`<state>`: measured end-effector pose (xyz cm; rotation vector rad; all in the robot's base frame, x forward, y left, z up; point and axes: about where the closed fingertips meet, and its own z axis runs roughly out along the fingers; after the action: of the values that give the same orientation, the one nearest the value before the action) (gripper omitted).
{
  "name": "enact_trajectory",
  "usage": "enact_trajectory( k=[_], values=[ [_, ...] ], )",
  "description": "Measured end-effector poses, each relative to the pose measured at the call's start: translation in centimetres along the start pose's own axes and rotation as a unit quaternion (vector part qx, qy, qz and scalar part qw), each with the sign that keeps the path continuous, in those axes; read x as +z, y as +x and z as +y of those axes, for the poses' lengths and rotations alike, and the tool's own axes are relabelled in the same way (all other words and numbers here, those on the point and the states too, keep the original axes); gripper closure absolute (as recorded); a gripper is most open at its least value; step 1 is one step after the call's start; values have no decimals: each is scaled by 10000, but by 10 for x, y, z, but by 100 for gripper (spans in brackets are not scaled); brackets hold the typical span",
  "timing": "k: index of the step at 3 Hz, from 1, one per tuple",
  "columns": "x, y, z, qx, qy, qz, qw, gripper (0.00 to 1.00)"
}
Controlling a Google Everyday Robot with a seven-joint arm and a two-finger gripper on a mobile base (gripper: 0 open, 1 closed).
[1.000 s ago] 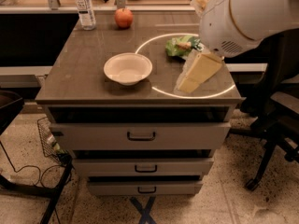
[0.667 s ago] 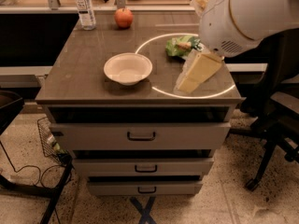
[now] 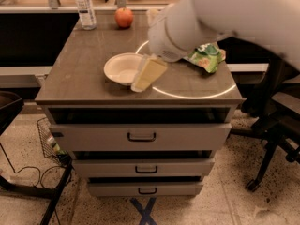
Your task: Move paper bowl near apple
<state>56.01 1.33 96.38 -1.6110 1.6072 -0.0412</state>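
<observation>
Camera view: grey drawer-cabinet top (image 3: 84, 74), tool (image 3: 148, 74) perhaps against paper bowl (image 3: 120, 68).

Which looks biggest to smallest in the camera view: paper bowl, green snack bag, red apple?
1. Round off-white paper bowl, end effector overlapping its rim.
2. Crinkled green snack bag, partly behind the arm: close call.
3. Red apple, farthest back.

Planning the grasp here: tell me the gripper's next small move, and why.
Probably ease the gripper down onto the rim of the paper bowl to grip it. It hangs right over that rim, while the bowl sits near the front of the table, well apart from the apple at the back.
</observation>
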Motion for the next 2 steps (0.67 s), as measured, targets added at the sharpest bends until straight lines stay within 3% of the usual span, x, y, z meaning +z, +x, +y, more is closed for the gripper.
enact_trajectory(
  k=[1, 2],
  values=[
    [59, -22, 0, -123, 86, -398, 9991, 0],
    [84, -27, 3, -182, 123, -544, 9983, 0]
  ],
)
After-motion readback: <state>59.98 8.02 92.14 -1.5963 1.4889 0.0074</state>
